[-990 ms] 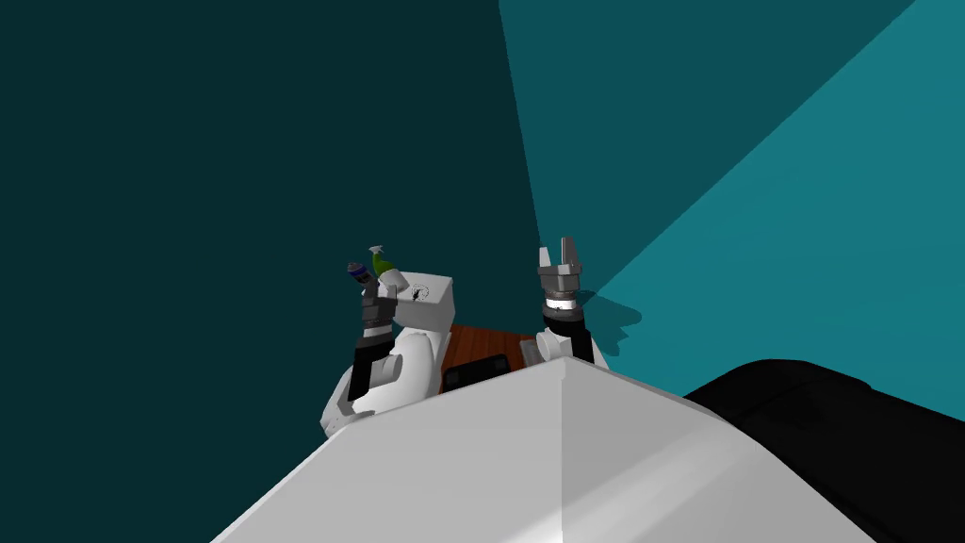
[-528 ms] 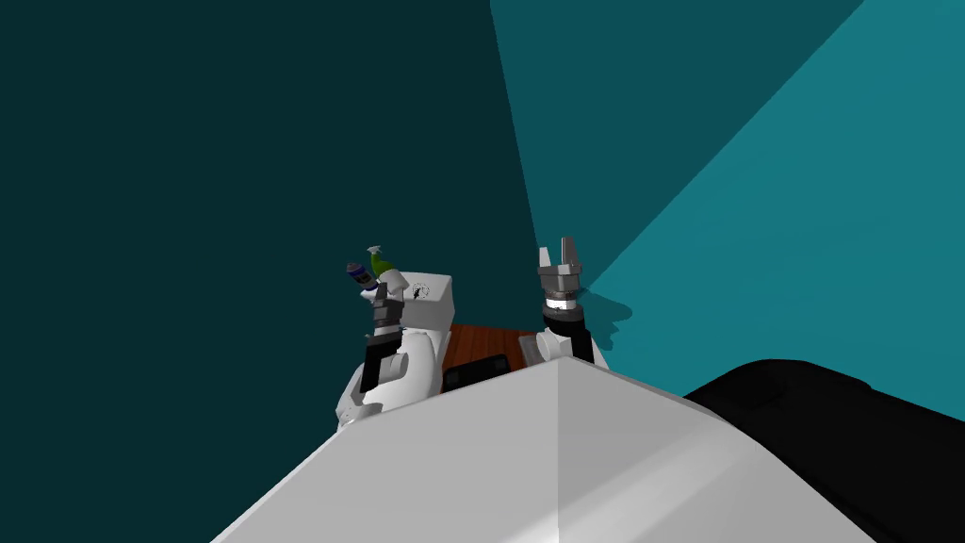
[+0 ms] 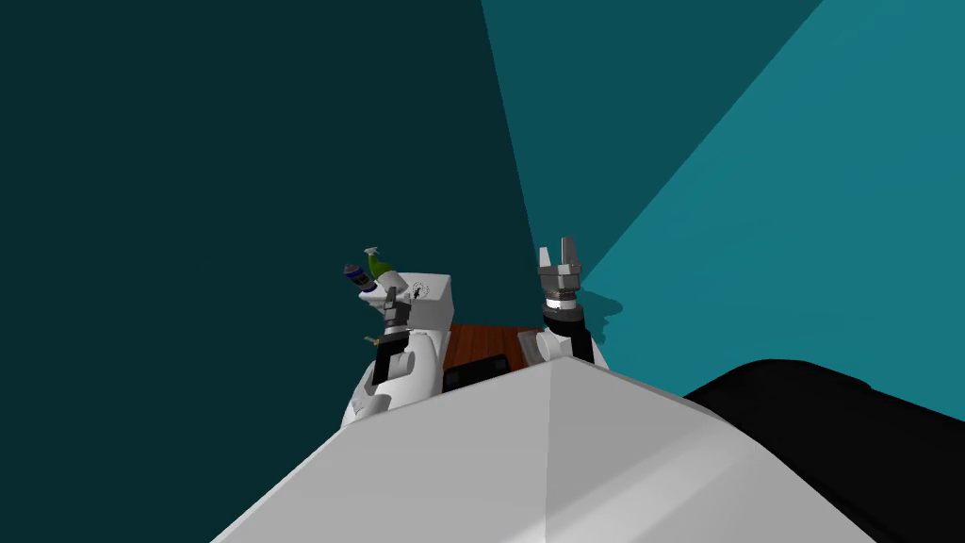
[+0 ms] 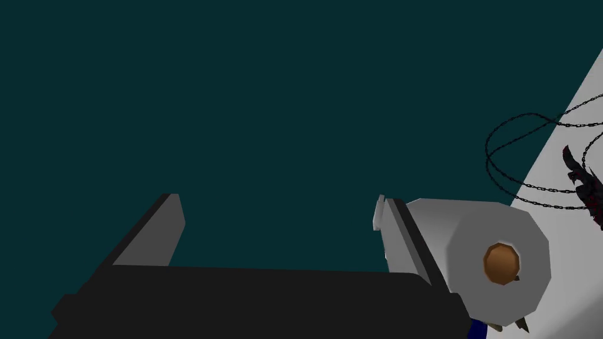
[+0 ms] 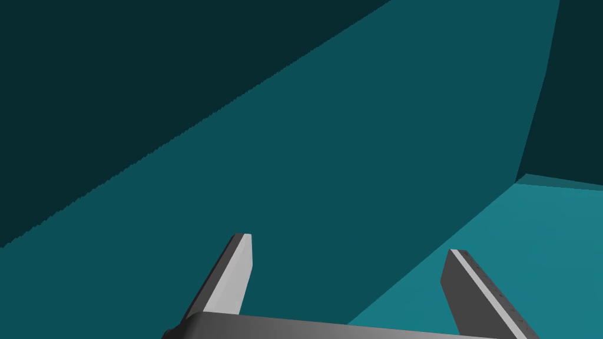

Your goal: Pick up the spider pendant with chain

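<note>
My left tool (image 4: pixel 278 206) has its fingers spread wide, holding nothing, beside a white roll (image 4: pixel 500 259). The spider pendant with chain (image 4: pixel 582 183) lies on a white block (image 3: pixel 438 304), just left of the head view's centre. My right tool (image 5: pixel 350 247) is likewise spread and empty.

Lying flat on the white top of a boxy white block (image 3: pixel 435 302), close to its edge: spider pendant (image 4: pixel 584 183), small and black with faint dark red touches (jagged legs, partly cut off at the edge of the left wrist view). Trailing from it, a thin black chain (image 4: pixel 544 203) of fine links, curling in several loose, overlapping loops. Spreading some of those loops past the block's edge, showing there against the dark teal wall (image 4: pixel 294 88). Sitting just beside a white roll (image 4: pixel 471 235) with a brown core. Appearing from the head camera as a tiny dark mark inside a faint ring.
</note>
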Tool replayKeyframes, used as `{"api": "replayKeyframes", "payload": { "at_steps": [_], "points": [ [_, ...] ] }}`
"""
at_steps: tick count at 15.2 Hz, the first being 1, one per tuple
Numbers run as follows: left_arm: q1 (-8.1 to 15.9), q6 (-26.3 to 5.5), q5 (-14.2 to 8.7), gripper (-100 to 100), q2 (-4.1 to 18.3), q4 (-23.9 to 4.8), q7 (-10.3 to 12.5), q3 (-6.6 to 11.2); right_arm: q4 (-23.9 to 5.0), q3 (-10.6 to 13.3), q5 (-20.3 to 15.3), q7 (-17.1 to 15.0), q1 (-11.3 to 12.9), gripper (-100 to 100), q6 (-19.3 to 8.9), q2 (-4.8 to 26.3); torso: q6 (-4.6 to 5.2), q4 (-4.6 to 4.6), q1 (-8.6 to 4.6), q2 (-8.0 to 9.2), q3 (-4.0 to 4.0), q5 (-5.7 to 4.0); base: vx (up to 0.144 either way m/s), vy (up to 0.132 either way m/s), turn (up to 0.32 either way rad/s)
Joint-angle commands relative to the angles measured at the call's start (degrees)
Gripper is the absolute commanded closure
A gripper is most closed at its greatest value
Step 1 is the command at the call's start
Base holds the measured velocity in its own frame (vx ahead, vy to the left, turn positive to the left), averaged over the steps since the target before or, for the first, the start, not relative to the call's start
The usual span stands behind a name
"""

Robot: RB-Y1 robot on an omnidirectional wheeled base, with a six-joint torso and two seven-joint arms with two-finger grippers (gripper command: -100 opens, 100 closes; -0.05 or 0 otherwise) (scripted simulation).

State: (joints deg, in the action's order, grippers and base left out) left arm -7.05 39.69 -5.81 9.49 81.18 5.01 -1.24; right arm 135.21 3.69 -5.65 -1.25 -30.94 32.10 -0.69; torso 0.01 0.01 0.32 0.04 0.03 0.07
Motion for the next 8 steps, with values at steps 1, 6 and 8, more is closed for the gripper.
{"api": "replayKeyframes", "payload": {
  "at_steps": [1,6,8],
  "points": [
    [0.36,0.31,-0.49,-100,-0.24,-2.09,-0.05,-0.39,0.0,0.0,0.0,0.0,0.0,0,0.0,0.0,0.0,0.0,0.0,0.0,0.0,0.0,-0.028,0.053,-0.087],
    [2.3,1.82,-1.74,-100,-0.63,-7.51,-0.18,-1.24,0.0,0.0,0.0,0.0,0.0,0,0.0,0.0,0.0,-0.01,-0.07,-0.07,-0.04,-0.01,-0.012,0.043,-0.08],
    [3.22,2.61,-2.37,-100,-0.79,-10.1,-0.26,-1.67,0.0,0.0,0.0,0.0,0.0,0,0.0,0.0,0.0,-0.02,-0.06,-0.1,-0.05,-0.01,-0.003,0.049,-0.091]
  ]
}}
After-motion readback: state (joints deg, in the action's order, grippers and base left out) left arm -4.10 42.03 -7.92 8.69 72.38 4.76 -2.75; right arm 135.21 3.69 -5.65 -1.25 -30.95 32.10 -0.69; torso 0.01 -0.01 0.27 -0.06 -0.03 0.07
